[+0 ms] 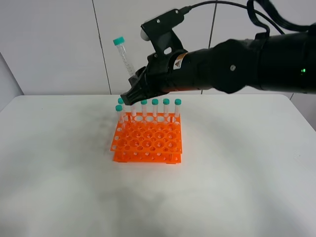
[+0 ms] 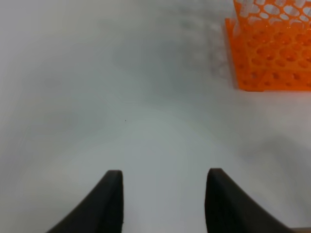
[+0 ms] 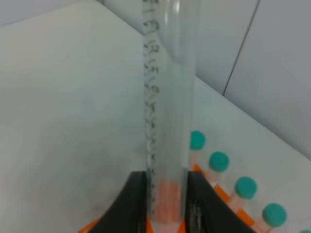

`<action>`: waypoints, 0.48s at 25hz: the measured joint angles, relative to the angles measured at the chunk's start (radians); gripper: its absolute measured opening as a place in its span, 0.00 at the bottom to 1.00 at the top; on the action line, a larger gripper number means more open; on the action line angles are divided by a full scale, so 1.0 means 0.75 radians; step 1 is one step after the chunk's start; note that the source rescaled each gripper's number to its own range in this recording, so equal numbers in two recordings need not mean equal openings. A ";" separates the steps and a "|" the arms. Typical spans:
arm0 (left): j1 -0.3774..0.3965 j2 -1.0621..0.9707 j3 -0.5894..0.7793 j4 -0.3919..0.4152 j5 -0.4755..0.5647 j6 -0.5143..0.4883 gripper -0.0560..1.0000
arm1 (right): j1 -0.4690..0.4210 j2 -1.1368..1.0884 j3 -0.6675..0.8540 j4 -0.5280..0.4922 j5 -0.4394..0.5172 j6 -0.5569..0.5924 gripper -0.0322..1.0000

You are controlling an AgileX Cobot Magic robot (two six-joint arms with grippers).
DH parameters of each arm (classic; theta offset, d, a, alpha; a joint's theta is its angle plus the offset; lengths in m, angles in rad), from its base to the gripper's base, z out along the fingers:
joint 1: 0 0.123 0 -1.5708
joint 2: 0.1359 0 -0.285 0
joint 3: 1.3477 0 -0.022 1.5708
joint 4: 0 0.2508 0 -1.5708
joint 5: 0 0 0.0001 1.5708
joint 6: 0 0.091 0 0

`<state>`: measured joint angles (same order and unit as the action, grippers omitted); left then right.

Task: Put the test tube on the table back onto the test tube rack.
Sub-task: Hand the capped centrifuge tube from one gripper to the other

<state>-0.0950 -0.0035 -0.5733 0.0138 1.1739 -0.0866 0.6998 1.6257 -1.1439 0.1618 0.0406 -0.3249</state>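
My right gripper (image 1: 129, 96) reaches in from the right and is shut on the lower end of the test tube (image 1: 124, 57). The clear tube tilts up and to the left, teal cap on top, above the back left corner of the orange test tube rack (image 1: 148, 140). In the right wrist view the tube (image 3: 167, 97) stands between the two dark fingers (image 3: 138, 199), with the rack's capped tubes (image 3: 218, 161) behind it. My left gripper (image 2: 165, 194) hangs open over the bare white table (image 2: 121, 97), with the rack (image 2: 272, 53) well ahead of it.
Several teal-capped tubes (image 1: 155, 108) stand in the rack's back row and at its back left corner. The other holes in the rack's grid hold nothing. The table (image 1: 237, 173) spreads wide around the rack, and a pale panelled wall stands behind it.
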 joint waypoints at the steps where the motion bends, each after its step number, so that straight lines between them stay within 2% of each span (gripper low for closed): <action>1: 0.000 0.000 0.000 0.000 0.000 0.000 0.62 | 0.004 -0.012 0.046 0.001 -0.040 0.000 0.05; 7: 0.000 0.000 0.000 0.000 0.000 0.000 0.62 | 0.004 -0.092 0.258 0.009 -0.253 0.005 0.05; 12: 0.000 0.000 0.000 0.000 0.000 0.000 0.62 | 0.004 -0.147 0.426 -0.022 -0.504 0.092 0.05</action>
<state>-0.0950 -0.0035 -0.5733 0.0138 1.1739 -0.0866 0.7026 1.5156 -0.8247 0.1452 -0.3373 -0.2558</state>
